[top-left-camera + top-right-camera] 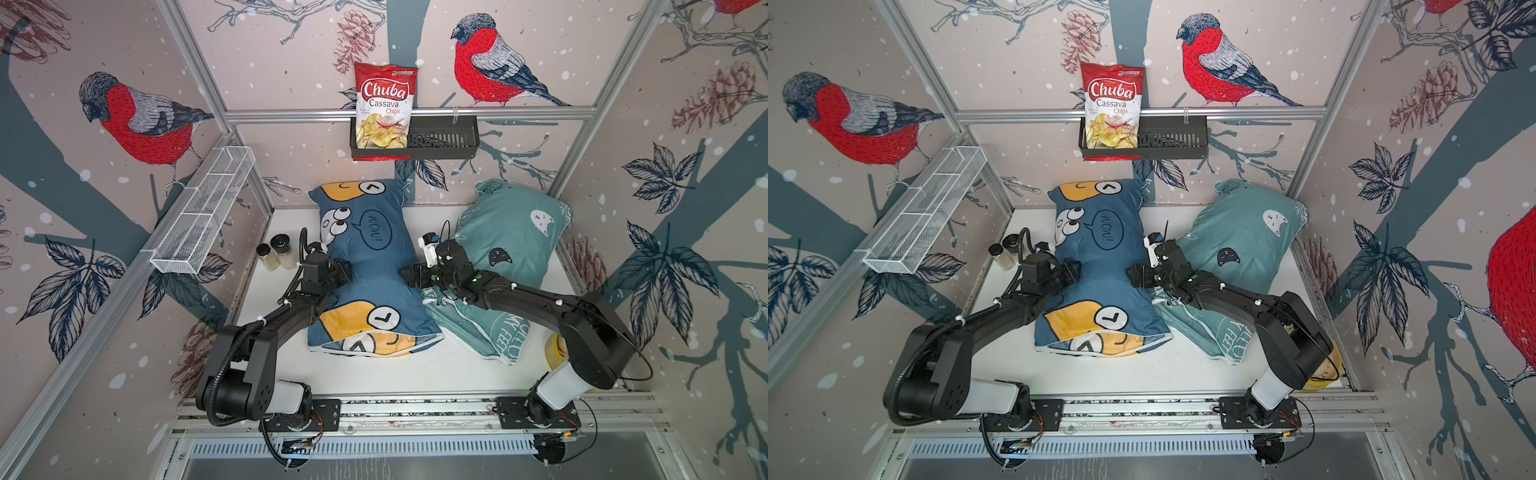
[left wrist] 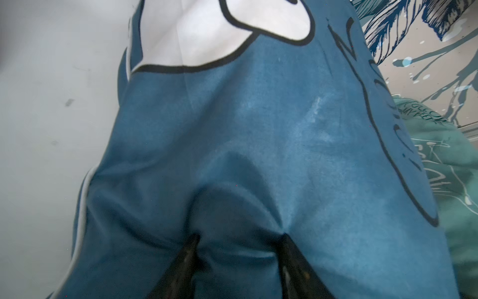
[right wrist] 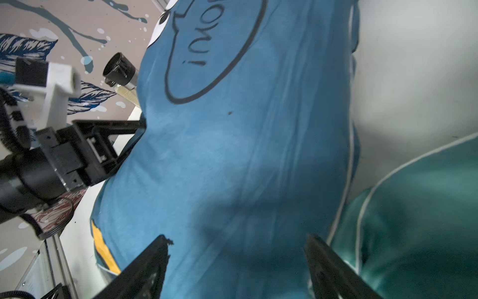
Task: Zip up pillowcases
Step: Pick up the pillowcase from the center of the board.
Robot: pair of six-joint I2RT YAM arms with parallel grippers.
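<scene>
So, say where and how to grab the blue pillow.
Pinch the blue pillow at its long side edges, mid-length, coming in from left and right. It lies lengthwise and plump, so only a fold of cover can be pinched; the zipper end nearest the robot stays free.

Chip bag (image 1: 386,104) reads "Chuba Cassava Chips"; blue pillowcase (image 1: 376,272) reads "WOW!".
</scene>
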